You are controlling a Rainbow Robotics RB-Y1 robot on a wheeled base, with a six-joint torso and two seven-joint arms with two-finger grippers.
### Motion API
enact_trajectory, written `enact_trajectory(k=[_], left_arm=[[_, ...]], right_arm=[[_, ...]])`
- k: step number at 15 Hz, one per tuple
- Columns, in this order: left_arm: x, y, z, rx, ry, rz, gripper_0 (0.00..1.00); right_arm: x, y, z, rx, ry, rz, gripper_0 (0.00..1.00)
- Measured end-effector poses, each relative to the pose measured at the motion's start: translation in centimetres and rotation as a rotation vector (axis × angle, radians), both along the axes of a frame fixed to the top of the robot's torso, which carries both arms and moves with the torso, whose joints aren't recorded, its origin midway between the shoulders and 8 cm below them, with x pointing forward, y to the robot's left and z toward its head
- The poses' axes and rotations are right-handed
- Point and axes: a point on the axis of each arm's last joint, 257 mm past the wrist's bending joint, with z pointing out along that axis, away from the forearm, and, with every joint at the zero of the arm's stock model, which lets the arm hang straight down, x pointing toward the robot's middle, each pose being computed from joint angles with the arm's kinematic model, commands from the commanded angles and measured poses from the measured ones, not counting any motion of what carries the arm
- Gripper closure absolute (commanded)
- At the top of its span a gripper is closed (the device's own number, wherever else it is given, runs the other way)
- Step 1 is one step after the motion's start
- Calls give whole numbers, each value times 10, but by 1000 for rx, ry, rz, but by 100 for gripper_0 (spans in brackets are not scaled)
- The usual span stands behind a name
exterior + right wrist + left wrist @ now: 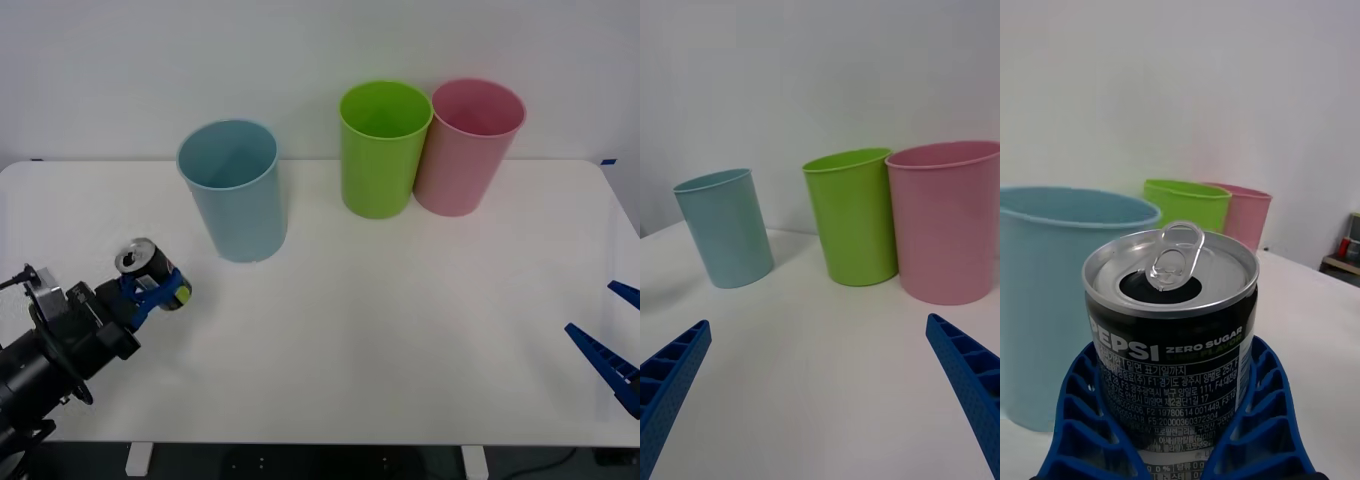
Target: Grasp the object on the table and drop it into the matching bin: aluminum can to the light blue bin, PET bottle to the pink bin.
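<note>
While the table [380, 340] is carrying three bins, the left gripper [150, 290] is holding the aluminum can [152, 270] above its near left area.

Standing upright on the tabletop are the light blue bin [233, 190] toward the left, then the lime green bin [382, 150] and the pink bin [467, 148], these two touching side by side toward the far right. The right gripper [820, 390] is waiting at the near right edge, its blue fingers [670, 375] spread wide apart with nothing between them. The can, its opened silver top tilted, is sitting between the left jaws, which are clamping its black body on both sides, just in front of the light blue bin.
</note>
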Motion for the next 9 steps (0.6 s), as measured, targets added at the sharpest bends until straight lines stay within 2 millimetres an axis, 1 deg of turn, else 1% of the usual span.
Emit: enact_trajectory(k=[4,9], left_arm=[[11,11,43,-55,-30,18,100],[36,21,91,-82,-103,53,100]], right_arm=[[0,0,0,0,0,0,0],[0,0,0,0,0,0,0]])
